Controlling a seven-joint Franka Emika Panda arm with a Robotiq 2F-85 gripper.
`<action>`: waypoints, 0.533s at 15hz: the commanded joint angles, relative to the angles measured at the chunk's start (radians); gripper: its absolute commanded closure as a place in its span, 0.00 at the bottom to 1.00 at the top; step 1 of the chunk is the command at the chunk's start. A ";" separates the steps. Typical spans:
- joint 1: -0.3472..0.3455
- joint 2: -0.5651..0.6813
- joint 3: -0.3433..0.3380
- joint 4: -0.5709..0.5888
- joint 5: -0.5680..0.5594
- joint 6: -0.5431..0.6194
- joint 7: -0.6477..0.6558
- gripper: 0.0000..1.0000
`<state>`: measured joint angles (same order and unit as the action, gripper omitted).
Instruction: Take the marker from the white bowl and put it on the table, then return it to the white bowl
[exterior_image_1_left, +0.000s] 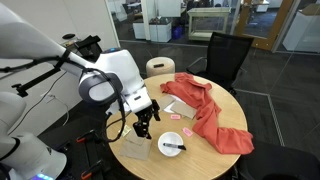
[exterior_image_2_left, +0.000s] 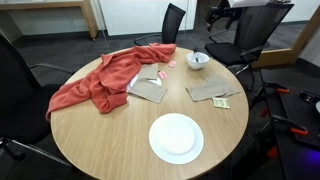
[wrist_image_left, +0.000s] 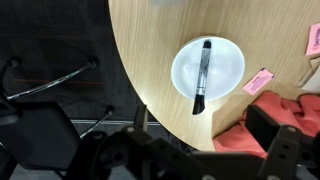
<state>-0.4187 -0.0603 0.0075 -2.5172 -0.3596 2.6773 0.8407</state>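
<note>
The white bowl (wrist_image_left: 225, 55) stands near the edge of the round wooden table (wrist_image_left: 150, 50). The black marker (wrist_image_left: 202, 72) lies across the bowl, and one end pokes over the rim. My gripper (wrist_image_left: 205, 128) is open and empty above the table edge, a little short of the bowl, with its dark fingers either side. The bowl (exterior_image_1_left: 172, 145), with the marker (exterior_image_1_left: 171, 147) in it, sits just right of the gripper (exterior_image_1_left: 143, 126). The bowl (exterior_image_2_left: 199, 61) is at the table's near side.
A red cloth (exterior_image_1_left: 215, 115) covers one side of the table and lies next to the bowl (wrist_image_left: 290, 108). Pink packets (wrist_image_left: 258, 81) lie beside the bowl. Brown paper sheets (exterior_image_2_left: 213, 92) and a flat white plate (exterior_image_2_left: 176, 138) are on the table. Black chairs (wrist_image_left: 50, 130) stand around it.
</note>
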 joint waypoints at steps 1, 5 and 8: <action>0.078 0.133 -0.086 0.072 -0.055 0.063 0.064 0.00; 0.172 0.253 -0.174 0.115 -0.007 0.157 0.033 0.00; 0.245 0.323 -0.238 0.145 0.016 0.191 0.034 0.00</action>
<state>-0.2441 0.1929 -0.1697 -2.4171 -0.3725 2.8313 0.8695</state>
